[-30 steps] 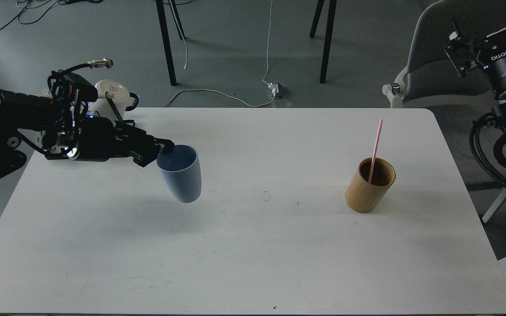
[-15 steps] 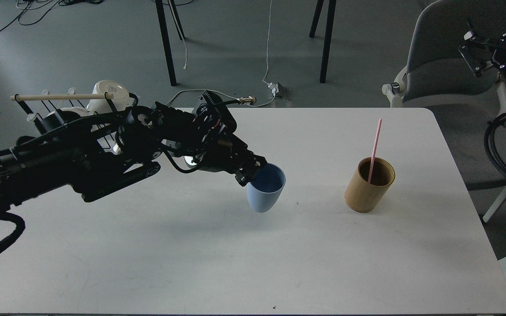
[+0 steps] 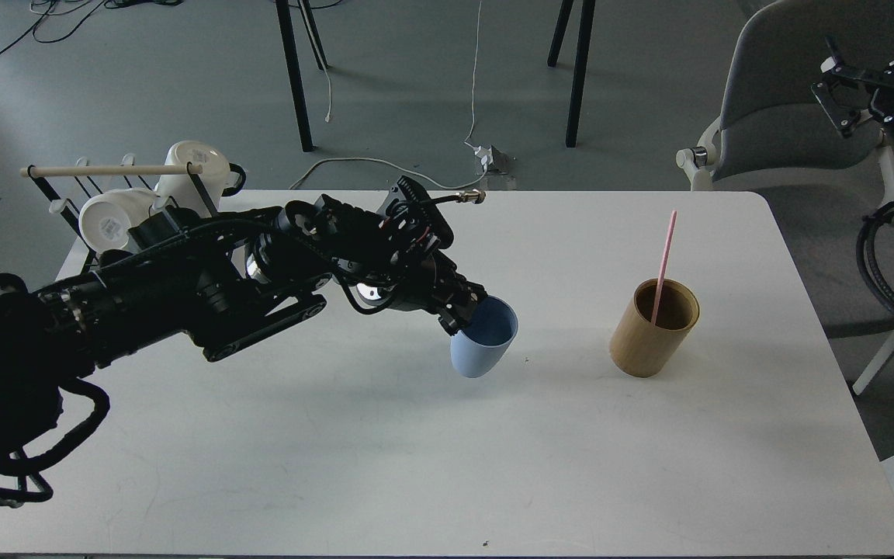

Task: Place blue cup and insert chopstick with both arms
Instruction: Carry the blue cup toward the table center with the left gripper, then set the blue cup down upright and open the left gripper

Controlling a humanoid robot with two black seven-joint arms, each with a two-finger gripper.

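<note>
the left gripper [image 3: 462, 310] is clamped on the rim of the blue cup [image 3: 482, 345], which hangs tilted below it; the chopstick [image 3: 663, 264] stands well off to its right, nearer the right arm.

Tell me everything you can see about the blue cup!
The blue cup is a small, pale blue-grey tumbler with no handle, and it looks like matte plastic. It gets narrower toward its rounded bottom. Its mouth is open, and nothing shows inside. It leans a little. The left claw pinches its rim on the left side. The cup is near the middle of the white table, to the left of the bamboo holder. I cannot tell if its bottom touches the table yet.
</note>
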